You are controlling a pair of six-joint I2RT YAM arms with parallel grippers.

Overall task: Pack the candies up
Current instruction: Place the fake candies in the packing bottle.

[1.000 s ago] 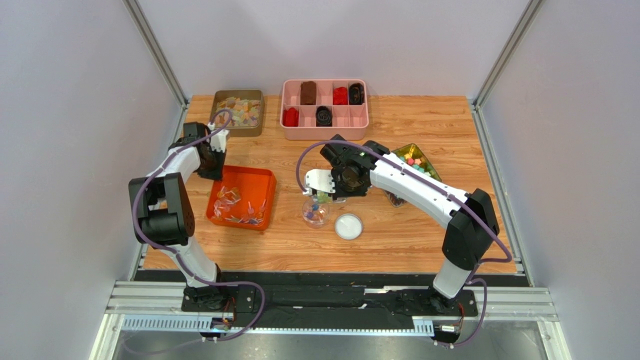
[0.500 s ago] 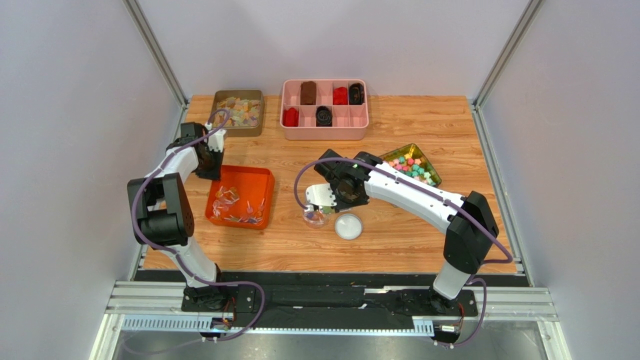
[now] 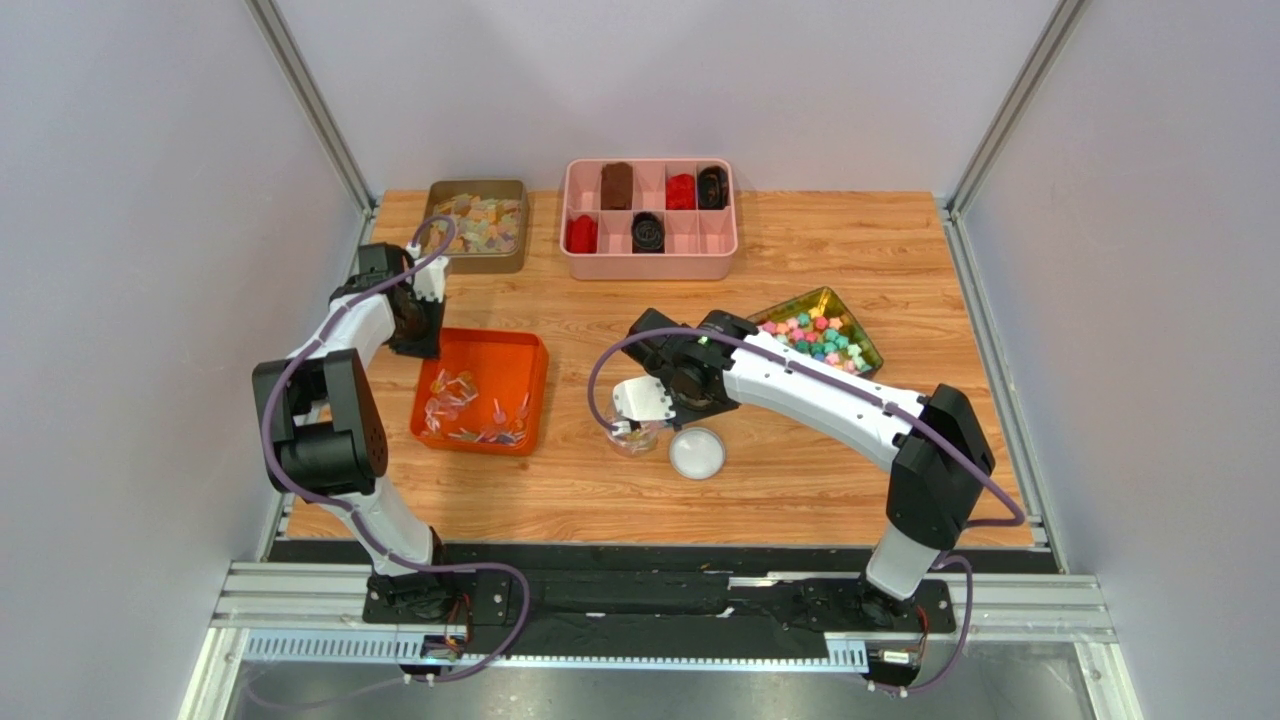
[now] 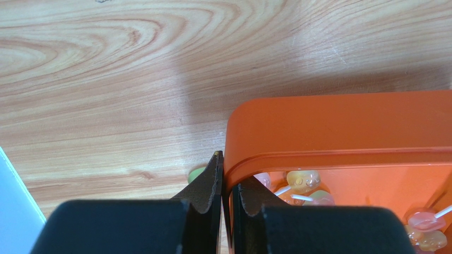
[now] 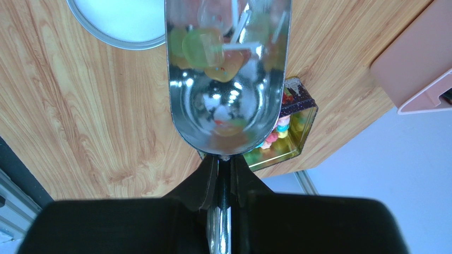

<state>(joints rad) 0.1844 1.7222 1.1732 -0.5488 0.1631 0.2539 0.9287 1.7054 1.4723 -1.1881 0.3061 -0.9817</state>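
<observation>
The candies point(image 3: 473, 408) are small translucent pink, yellow and green sweets on thin sticks, lying in an orange tray point(image 3: 519, 356). My left gripper point(image 3: 419, 330) is shut on the tray's far left rim point(image 4: 297, 159); candies point(image 4: 303, 181) show just inside it. My right gripper point(image 3: 687, 381) is shut on the handle of a metal scoop point(image 5: 228, 90). The scoop is tipped over a clear jar point(image 3: 631, 437), and several candies point(image 5: 212, 48) lie at its front end. The jar itself is hidden in the right wrist view.
A white round lid point(image 3: 697, 452) lies right of the jar. A green tin of chunky bright candies point(image 3: 819, 330) stands behind the right arm. A pink compartment box point(image 3: 648, 203) and a tin of pale gummies point(image 3: 473, 222) stand at the back. One green sweet point(image 4: 194, 173) lies on the table beside the tray.
My right arm has shifted the scoop a little and turned it, keeping it over the jar. The left gripper has stayed on the tray rim.
</observation>
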